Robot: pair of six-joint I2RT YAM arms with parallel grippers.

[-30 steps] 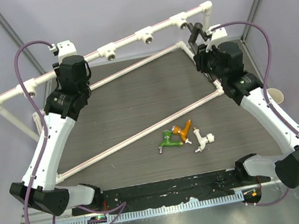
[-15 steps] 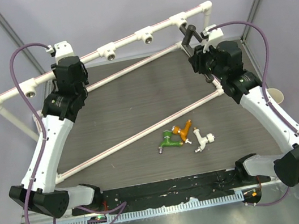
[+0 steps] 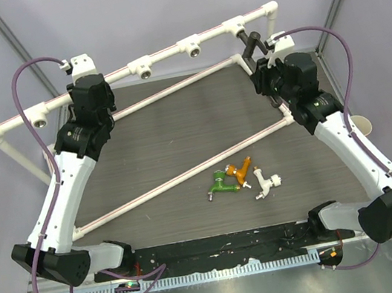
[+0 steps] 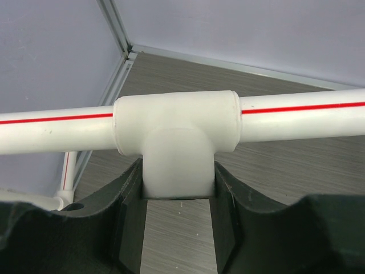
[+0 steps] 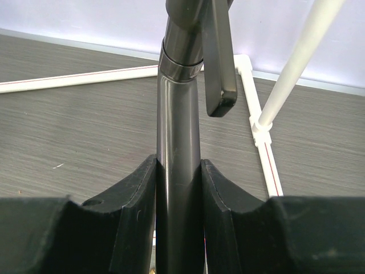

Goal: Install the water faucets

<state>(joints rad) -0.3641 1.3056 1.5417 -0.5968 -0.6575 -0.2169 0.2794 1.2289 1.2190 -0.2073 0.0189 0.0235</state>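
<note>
The black faucet is held upright in my right gripper; its top end is at the far-right tee socket of the white pipe frame. In the right wrist view the jaws are shut on its long tube, with the handle alongside. My left gripper is shut on a tee socket of the top rail; both jaws press its stem. The green, orange and white faucets lie together on the table.
Three more open tee sockets face forward on the top rail. Frame pipes lie diagonally across the dark table. A pale cup sits at the right edge. Grey walls close in behind.
My right gripper has carried the black faucet slightly left, to the far-right tee socket. My left gripper stayed in place.
</note>
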